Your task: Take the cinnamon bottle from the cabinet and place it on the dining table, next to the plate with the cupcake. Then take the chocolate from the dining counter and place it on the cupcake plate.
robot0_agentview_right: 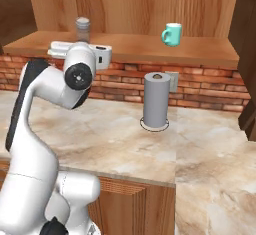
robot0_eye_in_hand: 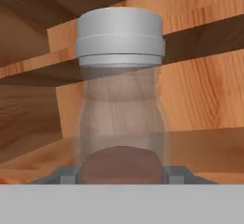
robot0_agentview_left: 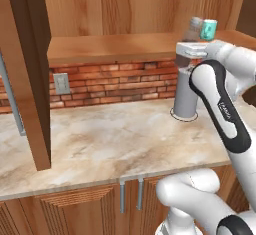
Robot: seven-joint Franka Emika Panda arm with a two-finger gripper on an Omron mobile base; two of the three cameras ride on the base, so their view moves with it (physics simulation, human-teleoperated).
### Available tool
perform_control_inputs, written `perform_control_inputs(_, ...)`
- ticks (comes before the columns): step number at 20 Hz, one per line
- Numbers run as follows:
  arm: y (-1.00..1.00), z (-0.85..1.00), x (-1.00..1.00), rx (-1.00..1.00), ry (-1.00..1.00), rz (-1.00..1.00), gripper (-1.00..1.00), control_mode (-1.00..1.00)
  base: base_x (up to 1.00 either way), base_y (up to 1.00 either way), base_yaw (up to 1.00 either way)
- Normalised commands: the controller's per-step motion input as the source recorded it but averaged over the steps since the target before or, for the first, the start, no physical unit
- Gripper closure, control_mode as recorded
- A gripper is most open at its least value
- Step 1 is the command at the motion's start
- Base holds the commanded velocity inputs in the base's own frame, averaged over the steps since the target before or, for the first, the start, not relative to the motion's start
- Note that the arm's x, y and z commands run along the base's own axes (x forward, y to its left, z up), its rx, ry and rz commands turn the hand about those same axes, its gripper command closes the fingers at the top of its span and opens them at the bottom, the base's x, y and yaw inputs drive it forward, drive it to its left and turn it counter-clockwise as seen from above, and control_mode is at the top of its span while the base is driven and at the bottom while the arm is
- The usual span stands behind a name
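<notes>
The cinnamon bottle [robot0_eye_in_hand: 121, 94], clear glass with a grey cap and brown powder at its base, is held upright in the air in front of the cabinet shelf [robot0_agentview_right: 140, 46]. The hand [robot0_eye_in_hand: 123, 174] is clenched around its lower part, a fingertip [robot0_eye_in_hand: 66, 173] on each side. A teal mug [robot0_agentview_right: 171, 34] sits on the shelf; a grey paper-towel roll [robot0_agentview_right: 156, 100] stands on the marble surface [robot0_agentview_left: 110, 144] below.

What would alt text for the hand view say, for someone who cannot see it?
A clear glass spice bottle with a grey screw cap is held upright in the air in front of a wooden cabinet shelf, close in front of the camera. A little brown powder lies at its bottom, and the pincer's two fingertips sit on either side of its base.
</notes>
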Motion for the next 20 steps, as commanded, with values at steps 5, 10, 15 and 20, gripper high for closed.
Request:
perform_control_inputs(5, 0.03, -0.11, -1.00, -0.14, 0.00, 0.10, 1.00, -1.00, 0.00, 0.00, 0.00)
perform_control_inputs(10, 0.01, -0.19, -0.87, -0.21, 0.01, 0.05, 1.00, -1.00, 0.00, 0.00, 0.00)
perform_control_inputs(15, 0.02, -0.25, -0.31, -0.14, 0.13, 0.02, 1.00, 1.00, -0.10, 0.00, 0.00)
perform_control_inputs(20, 0.00, 0.00, 0.00, 0.00, 0.00, 0.00, 1.00, 1.00, -0.82, 0.00, 0.19)
